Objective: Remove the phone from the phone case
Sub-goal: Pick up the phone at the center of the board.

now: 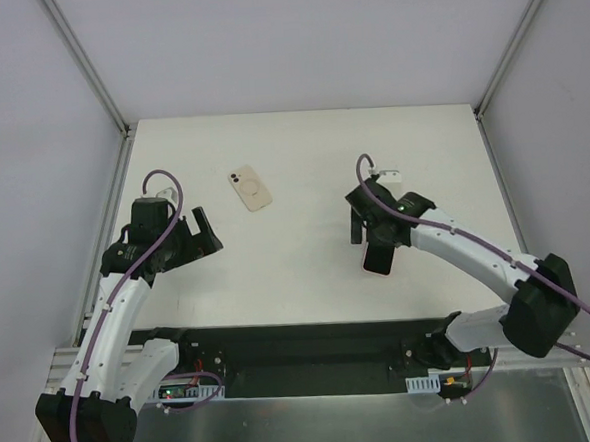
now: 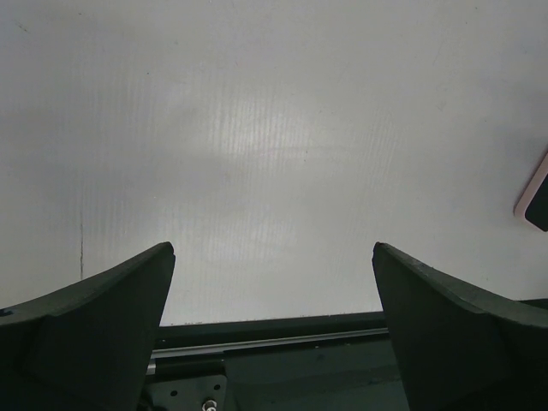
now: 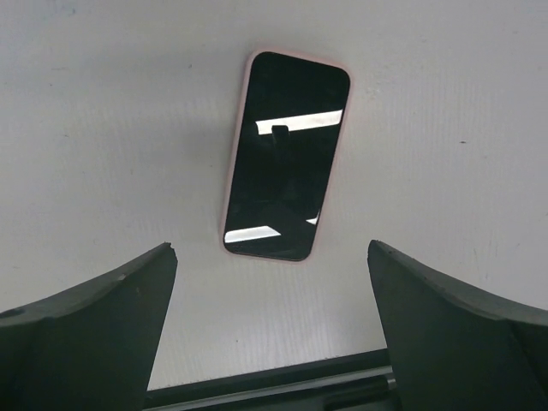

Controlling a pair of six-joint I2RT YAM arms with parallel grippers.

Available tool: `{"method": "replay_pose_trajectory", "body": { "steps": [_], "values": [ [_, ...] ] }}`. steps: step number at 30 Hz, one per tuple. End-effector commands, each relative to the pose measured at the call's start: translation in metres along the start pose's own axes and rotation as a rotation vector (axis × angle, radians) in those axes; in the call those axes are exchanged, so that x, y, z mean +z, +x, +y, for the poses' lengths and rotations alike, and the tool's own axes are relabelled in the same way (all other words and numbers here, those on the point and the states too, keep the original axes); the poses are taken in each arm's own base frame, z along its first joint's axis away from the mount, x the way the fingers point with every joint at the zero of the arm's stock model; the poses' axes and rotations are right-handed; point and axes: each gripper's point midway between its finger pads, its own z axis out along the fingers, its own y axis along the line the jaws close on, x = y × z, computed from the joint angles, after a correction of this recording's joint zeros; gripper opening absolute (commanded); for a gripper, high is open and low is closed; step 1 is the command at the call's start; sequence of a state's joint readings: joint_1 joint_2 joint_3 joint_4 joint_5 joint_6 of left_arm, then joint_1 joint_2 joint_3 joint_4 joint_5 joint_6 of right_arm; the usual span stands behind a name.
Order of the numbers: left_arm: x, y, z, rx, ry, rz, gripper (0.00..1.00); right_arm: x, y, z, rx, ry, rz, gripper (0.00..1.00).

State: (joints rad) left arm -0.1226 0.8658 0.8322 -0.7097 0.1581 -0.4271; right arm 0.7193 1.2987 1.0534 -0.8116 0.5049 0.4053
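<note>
The phone (image 3: 287, 154) lies screen up on the white table (image 1: 301, 150), its dark glass framed by the thin pink rim of the phone case (image 3: 234, 163). In the top view the phone (image 1: 380, 261) sits at centre right, partly under my right gripper (image 1: 376, 238). The right gripper (image 3: 272, 245) hovers over the phone's near end, open and touching nothing. My left gripper (image 1: 206, 236) is open over bare table at the left. In the left wrist view the left gripper (image 2: 272, 247) holds nothing, and a corner of the pink case (image 2: 535, 193) shows at the right edge.
A cream phone-shaped thing (image 1: 249, 190) lies back up at the centre left, with camera lenses and a ring on it. A small white piece (image 1: 390, 174) is fixed to the right arm's wrist. The black base rail (image 1: 302, 341) runs along the near edge.
</note>
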Motion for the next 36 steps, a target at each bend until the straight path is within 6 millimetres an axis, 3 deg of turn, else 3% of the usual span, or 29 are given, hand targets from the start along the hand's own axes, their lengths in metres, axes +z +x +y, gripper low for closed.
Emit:
{"method": "replay_pose_trajectory", "body": {
  "steps": [1,6,13,36],
  "values": [
    [-0.004,-0.007,-0.007,0.016,0.033,-0.013,0.99,0.014,-0.015,0.024,0.055,0.013,-0.011,0.96],
    [-0.008,-0.005,-0.007,0.017,0.031,-0.012,0.99,0.036,0.002,0.030,0.069,0.041,0.060,0.96],
    [-0.005,-0.002,-0.005,0.020,0.027,0.001,0.99,0.058,0.030,0.016,0.151,0.064,0.131,0.96],
    [-0.009,-0.003,-0.007,0.023,0.036,-0.005,0.99,0.097,0.062,0.019,0.219,-0.004,0.267,0.96]
  ]
}}
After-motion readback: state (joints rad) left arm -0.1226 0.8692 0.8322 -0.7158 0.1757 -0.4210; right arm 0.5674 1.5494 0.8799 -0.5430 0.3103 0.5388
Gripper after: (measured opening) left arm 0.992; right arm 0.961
